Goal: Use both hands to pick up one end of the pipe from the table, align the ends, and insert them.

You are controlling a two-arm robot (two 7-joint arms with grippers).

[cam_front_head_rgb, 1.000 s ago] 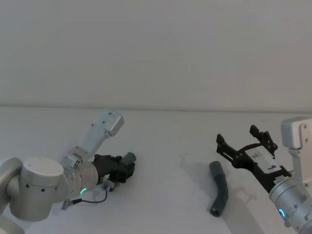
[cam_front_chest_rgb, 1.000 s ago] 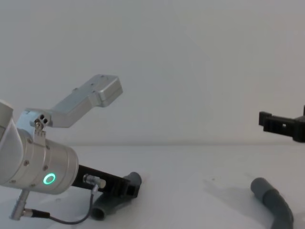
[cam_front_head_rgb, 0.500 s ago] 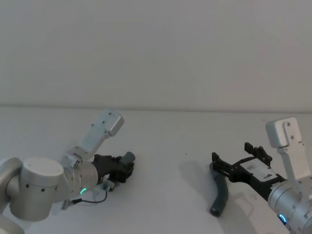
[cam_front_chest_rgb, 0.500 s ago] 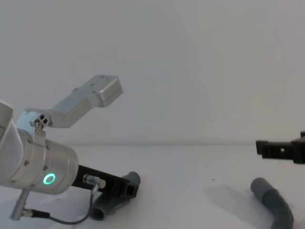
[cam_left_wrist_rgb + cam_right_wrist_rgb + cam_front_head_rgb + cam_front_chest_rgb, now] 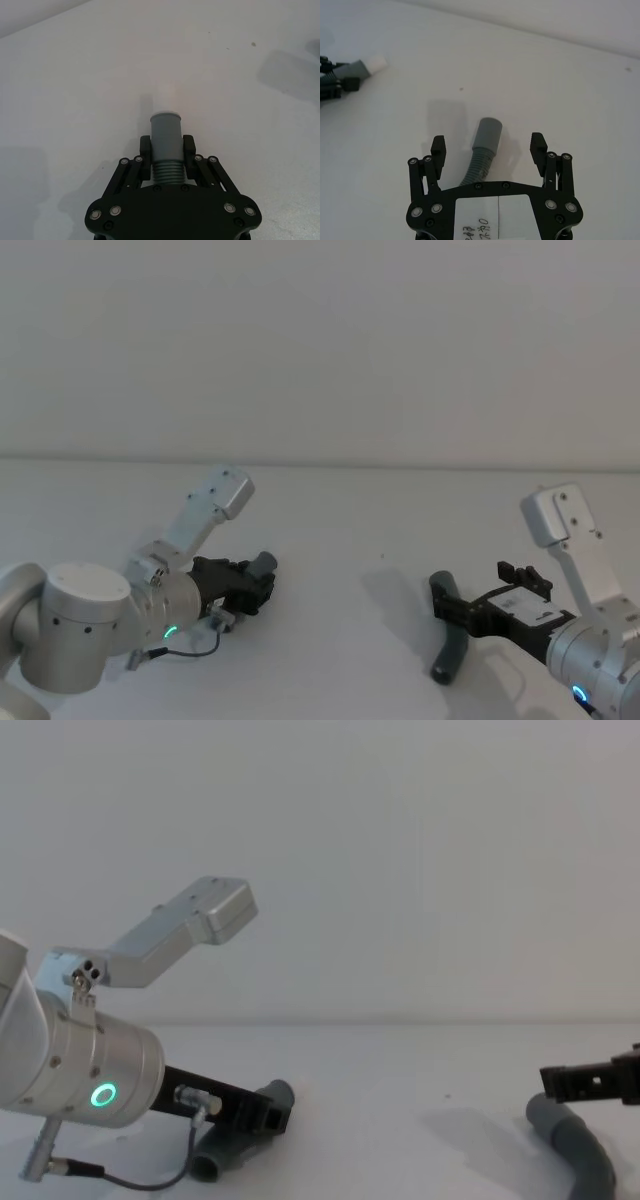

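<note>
Two dark-grey pipe pieces lie on the white table [image 5: 350,530]. My left gripper [image 5: 255,585] is low on the left, shut on the left piece [image 5: 165,131] where its far cuff meets the ribs. That piece's grey cuff and whitish tip [image 5: 166,97] stick out past the fingers, and it also shows in the chest view [image 5: 235,1140]. My right gripper [image 5: 488,144] is open and hangs low over the right piece [image 5: 487,131]. One finger stands on each side of the piece's far cuff without touching it. The right piece [image 5: 452,645] curves back under the right gripper [image 5: 485,592].
The left arm's silver wrist with its green ring light [image 5: 102,1096] fills the chest view's lower left. A loose cable [image 5: 130,1180] hangs beneath it. Bare table lies between the two pipe pieces, and a plain white wall [image 5: 320,350] stands behind.
My right gripper has come down and towards the middle, from above the right pipe piece to level with its far cuff, still open. The left gripper and its piece have not moved.
</note>
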